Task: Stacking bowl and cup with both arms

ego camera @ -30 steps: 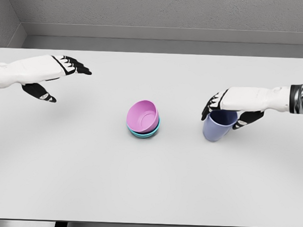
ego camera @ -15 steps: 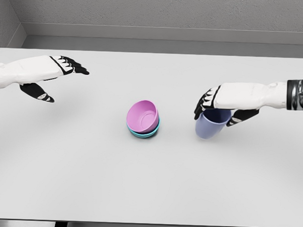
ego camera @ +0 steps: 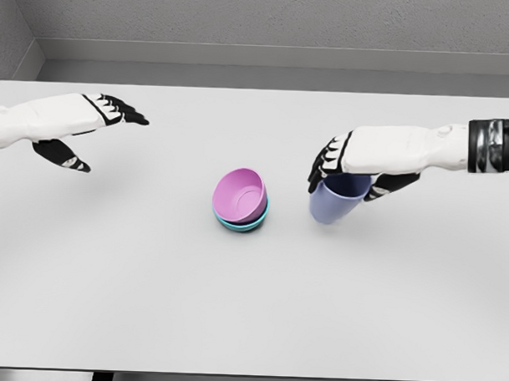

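A pink bowl (ego camera: 240, 193) sits nested in a teal bowl (ego camera: 247, 224) at the middle of the white table (ego camera: 250, 307). To its right a lavender cup (ego camera: 335, 202) hangs tilted just above the table, my right hand (ego camera: 343, 167) shut on its rim from above. The cup is a short gap from the bowls and does not touch them. My left hand (ego camera: 89, 130) hovers open over the table's far left, fingers stretched out and thumb down, holding nothing.
A grey wall runs behind the table's far edge. The table's front edge lies near the bottom of the view.
My right hand has carried the cup to the left, toward the bowls, and lifted it slightly. The left hand has barely moved.
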